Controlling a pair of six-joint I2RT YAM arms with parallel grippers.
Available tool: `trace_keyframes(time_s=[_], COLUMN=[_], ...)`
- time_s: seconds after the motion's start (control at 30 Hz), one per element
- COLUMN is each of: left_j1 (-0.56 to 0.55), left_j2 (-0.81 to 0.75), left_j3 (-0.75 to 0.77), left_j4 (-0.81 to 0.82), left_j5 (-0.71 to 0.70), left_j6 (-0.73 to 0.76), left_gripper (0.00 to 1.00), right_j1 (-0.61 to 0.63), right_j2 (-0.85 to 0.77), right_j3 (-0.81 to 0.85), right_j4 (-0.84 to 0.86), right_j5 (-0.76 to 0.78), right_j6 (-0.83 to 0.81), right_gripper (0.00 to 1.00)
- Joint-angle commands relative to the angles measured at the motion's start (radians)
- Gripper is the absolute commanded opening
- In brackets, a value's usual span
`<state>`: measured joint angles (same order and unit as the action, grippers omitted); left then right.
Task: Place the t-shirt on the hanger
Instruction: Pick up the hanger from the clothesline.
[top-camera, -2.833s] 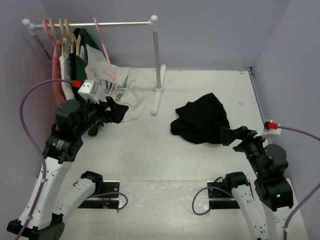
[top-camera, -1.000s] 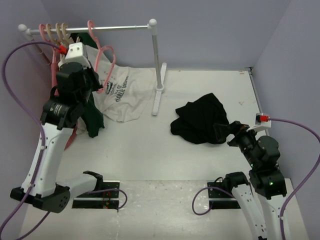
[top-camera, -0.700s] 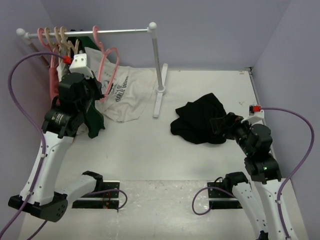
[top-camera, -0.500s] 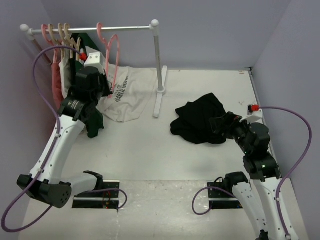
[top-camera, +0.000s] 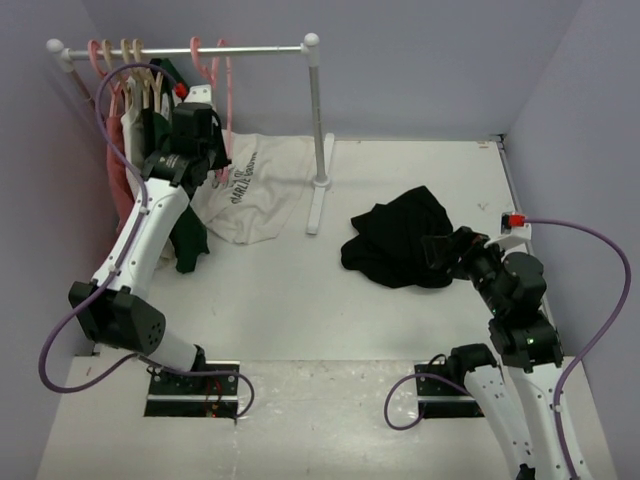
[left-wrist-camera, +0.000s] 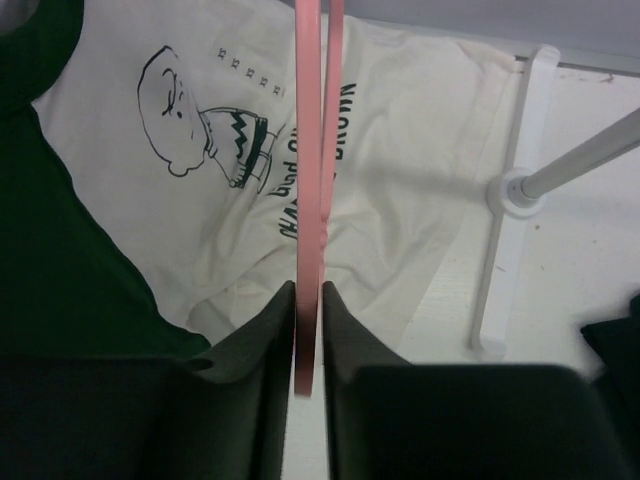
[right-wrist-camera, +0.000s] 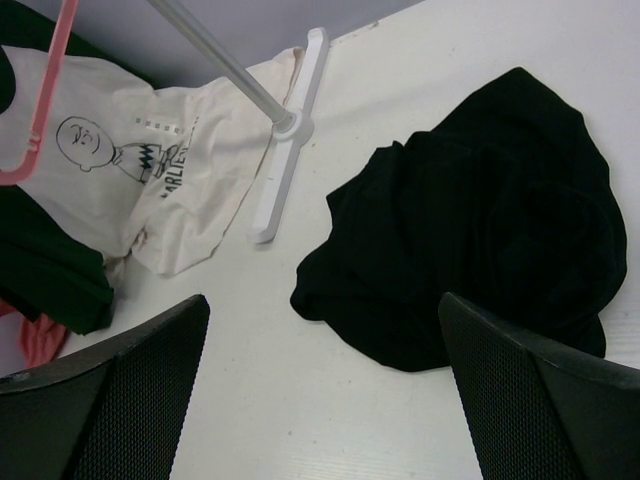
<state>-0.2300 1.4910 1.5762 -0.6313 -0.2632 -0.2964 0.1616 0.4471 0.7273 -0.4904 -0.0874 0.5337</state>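
The black t-shirt (top-camera: 400, 240) (right-wrist-camera: 480, 230) lies crumpled on the table, right of the rack's foot. The pink hanger (top-camera: 224, 80) (left-wrist-camera: 310, 150) hangs from the rail with no garment on it. My left gripper (top-camera: 212, 160) (left-wrist-camera: 309, 290) reaches up to it. Its jaws flank the hanger's lower bar very narrowly, with a thin gap showing on the right side. My right gripper (top-camera: 440, 250) (right-wrist-camera: 322, 300) stands wide open just near of the t-shirt's edge, with nothing between its fingers.
A white clothes rack (top-camera: 317, 120) stands at the back left, its foot on the table. A white shirt with dark lettering (top-camera: 250, 190) and a dark green shirt (top-camera: 185, 230) hang from cream hangers (top-camera: 130, 60) and spill onto the table. Purple walls enclose the table.
My left arm has moved across to the pink hanger on the rail, and its jaws have nearly closed. My right gripper has edged closer to the t-shirt.
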Motion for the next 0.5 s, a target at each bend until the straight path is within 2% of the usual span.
trace_keyframes(time_s=[0.0, 0.07, 0.17, 0.27, 0.3, 0.37, 0.47], left_j1=[0.047, 0.062, 0.095, 0.107, 0.110, 0.112, 0.112], left_j2=[0.064, 0.098, 0.164, 0.190, 0.197, 0.206, 0.194], left_j3=[0.130, 0.162, 0.222, 0.248, 0.254, 0.264, 0.274], left_j4=[-0.025, -0.031, -0.064, -0.071, -0.073, -0.087, -0.094], left_j5=[0.031, 0.048, 0.069, 0.091, 0.100, 0.117, 0.131], left_j6=[0.000, 0.005, 0.007, 0.012, 0.014, 0.014, 0.016], left_gripper=[0.32, 0.33, 0.27, 0.26, 0.20, 0.00, 0.00], right_j1=[-0.004, -0.004, -0.004, -0.004, -0.004, -0.004, -0.004], right_j2=[-0.020, -0.021, -0.019, -0.019, -0.020, -0.021, -0.016], right_j3=[0.005, 0.004, 0.008, 0.009, 0.007, 0.003, -0.003], right_j4=[0.031, 0.035, 0.035, 0.032, 0.033, 0.042, 0.048], right_j5=[0.024, 0.020, 0.018, 0.021, 0.022, 0.021, 0.018], right_j6=[-0.012, -0.011, -0.012, -0.017, -0.017, -0.015, -0.011], right_gripper=[0.99, 0.99, 0.99, 0.99, 0.99, 0.99, 0.99])
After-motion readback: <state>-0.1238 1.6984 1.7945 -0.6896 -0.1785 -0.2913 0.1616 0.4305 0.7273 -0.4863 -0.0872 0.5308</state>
